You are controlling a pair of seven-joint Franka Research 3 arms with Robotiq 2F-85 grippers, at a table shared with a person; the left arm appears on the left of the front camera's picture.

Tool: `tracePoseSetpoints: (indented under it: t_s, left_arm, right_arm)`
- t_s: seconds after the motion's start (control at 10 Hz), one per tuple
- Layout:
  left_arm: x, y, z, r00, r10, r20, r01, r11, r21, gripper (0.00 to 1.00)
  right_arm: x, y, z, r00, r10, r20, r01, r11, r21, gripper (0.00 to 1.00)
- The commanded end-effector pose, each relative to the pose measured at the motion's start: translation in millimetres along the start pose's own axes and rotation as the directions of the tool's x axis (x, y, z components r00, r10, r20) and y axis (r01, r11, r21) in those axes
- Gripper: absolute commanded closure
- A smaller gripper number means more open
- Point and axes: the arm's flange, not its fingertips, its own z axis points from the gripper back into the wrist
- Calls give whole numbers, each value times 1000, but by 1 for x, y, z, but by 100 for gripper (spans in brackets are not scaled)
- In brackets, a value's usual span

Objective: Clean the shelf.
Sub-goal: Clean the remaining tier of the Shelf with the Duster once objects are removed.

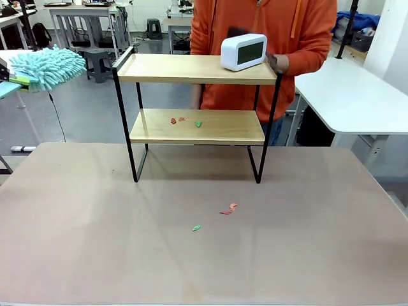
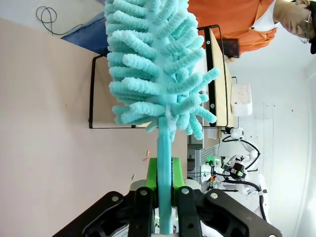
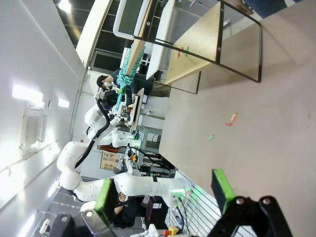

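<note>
**Shelf (image 1: 178, 69) with crumbs, duster up in the air**

So the shelf sits at the middle of the desk's (image 1: 95, 248) far edge: two pale, smooth wooden boards in a skinny black metal frame, four thin legs planted on the matte grey-brown top. On the right end of the upper board there's a chunky white clock (image 1: 243, 51) with rounded corners and a dark screen. A person in an orange hoodie has a hand (image 1: 278, 62) right at its far side.

The lower board has a couple of tiny red scraps (image 1: 173, 120) and a green one (image 1: 198, 123) near the middle. Out on the desk, in front of the shelf, are a curly red scrap (image 1: 229, 210) and another green bit (image 1: 196, 227).

The left claw (image 2: 162, 185) is clamped on the teal plastic stem of a duster (image 2: 158, 74), the fluffy chenille kind with fat noodle-like fingers. It hangs off past the desk's far left corner, well apart from the shelf. The right claw (image 3: 165, 190) has its green pads spread wide with nothing between them, above the near part of the desk.
</note>
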Motion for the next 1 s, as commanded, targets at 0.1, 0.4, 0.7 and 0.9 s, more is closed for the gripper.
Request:
tracePoseSetpoints:
  t_s: [0.1,0.4,0.7,0.9]
  left_arm:
    - [-6,-11,3,990,-74,-121,69,997,-41,87]
    - [-39,-14,49,931,-246,-269,221,968,-120,87]
    - [-76,-2,110,904,-328,-276,284,940,-187,87]
    - [-96,12,131,758,-460,-463,367,887,-280,87]
  right_arm:
    - [3,1,0,999,28,15,-28,999,18,0]
    - [3,1,0,999,28,15,-28,999,18,0]
    - [3,1,0,999,28,15,-28,999,18,0]
    - [3,1,0,999,28,15,-28,999,18,0]
